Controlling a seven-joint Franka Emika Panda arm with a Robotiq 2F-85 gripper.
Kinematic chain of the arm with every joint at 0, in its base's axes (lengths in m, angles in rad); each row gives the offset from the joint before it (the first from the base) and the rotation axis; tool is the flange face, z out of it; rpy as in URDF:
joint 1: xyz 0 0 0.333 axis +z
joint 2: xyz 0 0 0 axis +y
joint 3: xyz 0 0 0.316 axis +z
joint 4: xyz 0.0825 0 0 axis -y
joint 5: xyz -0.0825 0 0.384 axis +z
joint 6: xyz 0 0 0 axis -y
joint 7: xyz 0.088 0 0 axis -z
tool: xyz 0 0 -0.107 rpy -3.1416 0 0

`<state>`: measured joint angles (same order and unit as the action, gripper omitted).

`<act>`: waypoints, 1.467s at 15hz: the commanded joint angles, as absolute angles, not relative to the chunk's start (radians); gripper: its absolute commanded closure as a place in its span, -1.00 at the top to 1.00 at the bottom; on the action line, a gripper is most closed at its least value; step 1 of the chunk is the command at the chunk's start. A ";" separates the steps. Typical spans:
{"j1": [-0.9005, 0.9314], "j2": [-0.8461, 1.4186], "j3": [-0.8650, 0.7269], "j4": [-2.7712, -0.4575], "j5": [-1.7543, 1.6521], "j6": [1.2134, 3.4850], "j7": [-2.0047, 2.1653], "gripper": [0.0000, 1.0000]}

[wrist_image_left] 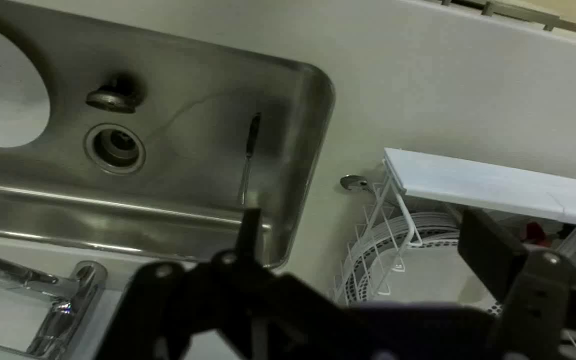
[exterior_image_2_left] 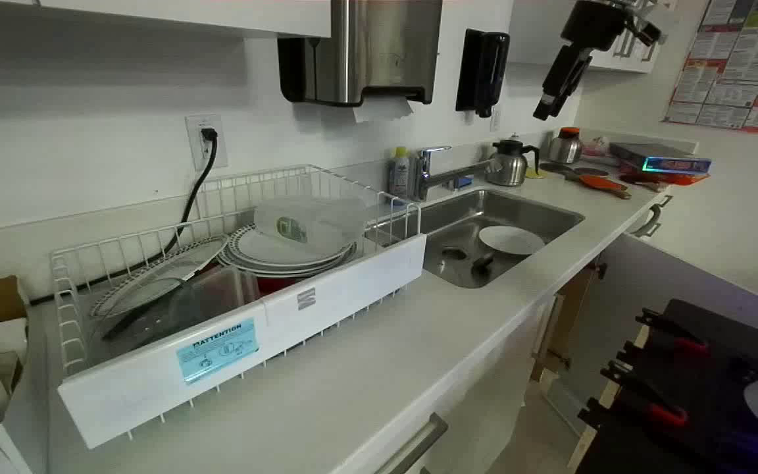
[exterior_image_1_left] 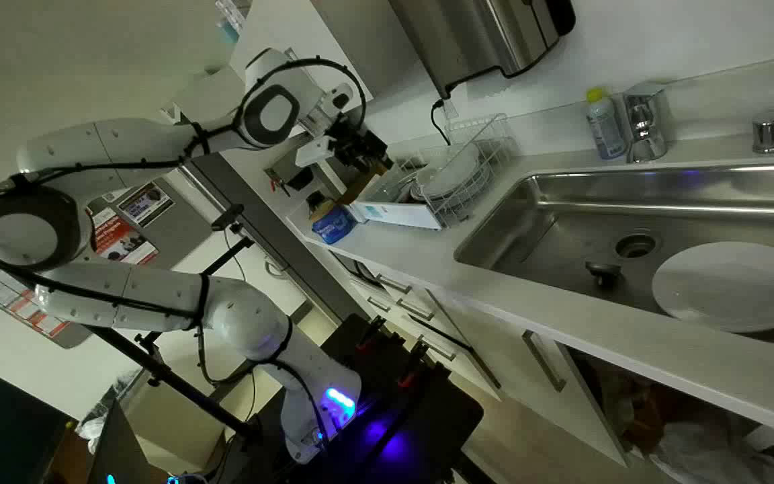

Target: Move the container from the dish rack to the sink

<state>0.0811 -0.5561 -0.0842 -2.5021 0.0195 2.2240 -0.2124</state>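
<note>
The container point(exterior_image_2_left: 316, 224) is clear and box-like with a green label. It lies on stacked plates in the dish rack, a white wire rack with a white front panel point(exterior_image_2_left: 353, 286). In the wrist view the container point(wrist_image_left: 423, 265) shows faintly over patterned plates, beside the rack's panel point(wrist_image_left: 478, 177). The steel sink point(exterior_image_1_left: 562, 235) lies beside the rack; it also shows in the wrist view point(wrist_image_left: 193, 130). My gripper point(exterior_image_1_left: 365, 149) hangs high above the counter, apart from the container. Its black fingers point(wrist_image_left: 368, 245) are spread wide with nothing between them. An exterior view shows the gripper point(exterior_image_2_left: 553, 92) too.
A white plate point(exterior_image_1_left: 729, 286), a stopper point(wrist_image_left: 113, 97) and a thin utensil point(wrist_image_left: 250, 150) lie in the sink. The tap point(exterior_image_1_left: 643, 131) and a yellow-capped bottle point(exterior_image_1_left: 605, 128) stand behind it. A towel dispenser point(exterior_image_2_left: 385, 52) hangs above. Another utensil point(wrist_image_left: 353, 182) lies beside the rack.
</note>
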 commanded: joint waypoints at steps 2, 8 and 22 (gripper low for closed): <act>0.071 -0.555 -0.075 -2.501 0.026 2.222 -0.217 1.00; 0.071 -0.555 -0.075 -2.501 0.026 2.222 -0.217 1.00; 0.147 -0.191 0.105 -2.426 -0.194 2.566 -0.277 1.00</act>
<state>0.1572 -0.2869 0.0441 -2.4629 -0.0824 2.5041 -0.2885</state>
